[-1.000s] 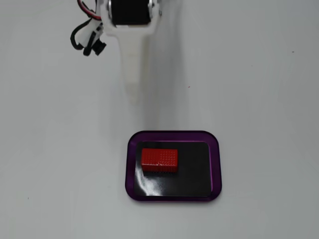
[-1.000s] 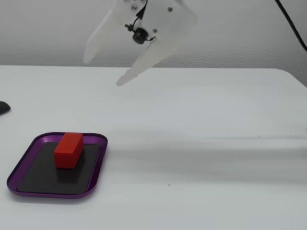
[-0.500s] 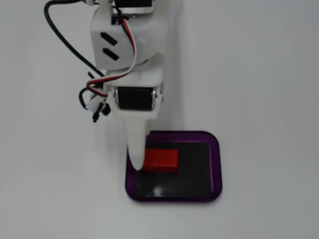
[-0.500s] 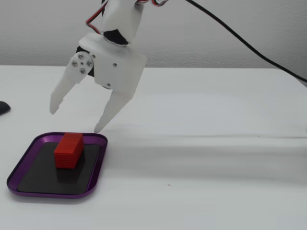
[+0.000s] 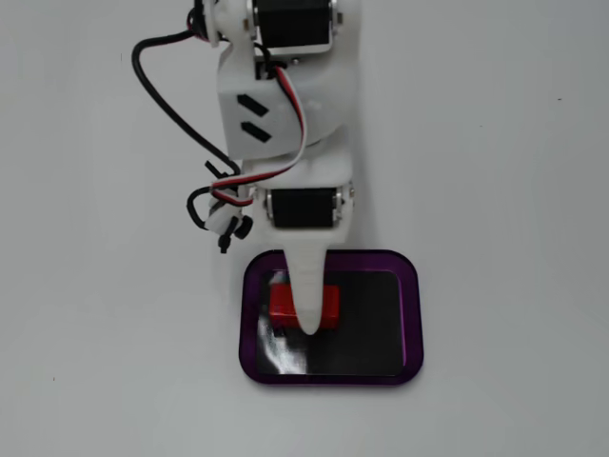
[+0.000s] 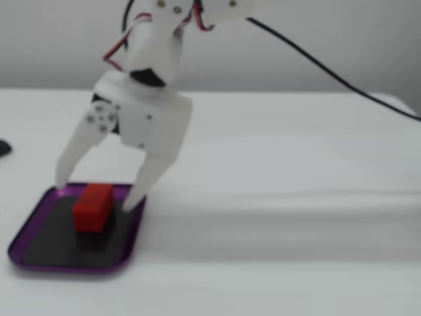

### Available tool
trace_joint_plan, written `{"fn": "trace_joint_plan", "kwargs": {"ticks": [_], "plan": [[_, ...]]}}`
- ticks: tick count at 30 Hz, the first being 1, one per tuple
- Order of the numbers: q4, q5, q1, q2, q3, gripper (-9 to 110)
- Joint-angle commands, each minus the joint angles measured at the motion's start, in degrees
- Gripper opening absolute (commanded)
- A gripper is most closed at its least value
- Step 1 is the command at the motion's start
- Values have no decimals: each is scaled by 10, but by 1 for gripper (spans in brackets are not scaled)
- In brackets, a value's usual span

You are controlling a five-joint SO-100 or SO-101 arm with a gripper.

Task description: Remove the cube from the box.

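Note:
The red cube (image 5: 280,303) lies on the black floor of the purple-rimmed box (image 5: 411,314), in its left half in a fixed view. In another fixed view the cube (image 6: 92,205) rests flat in the box (image 6: 66,268) at the lower left. My white gripper (image 6: 99,193) is open and lowered into the box, one fingertip (image 6: 63,182) on each side of the cube. I cannot tell whether they touch it. From above, the gripper (image 5: 309,319) covers the middle of the cube.
The box stands on a plain white table. A black cable (image 5: 157,90) loops to the left of the arm and also trails to the right (image 6: 316,62). A small dark object (image 6: 2,148) sits at the left edge.

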Motion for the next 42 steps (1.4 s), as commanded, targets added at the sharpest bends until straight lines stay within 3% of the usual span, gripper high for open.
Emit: {"fn": "trace_joint_plan", "kwargs": {"ticks": [1, 30, 42], "plan": [[-4, -1, -24, 6, -22, 24], [-36, -9, 25, -30, -40, 24], [-37, -11, 18, -31, -40, 8]]}}
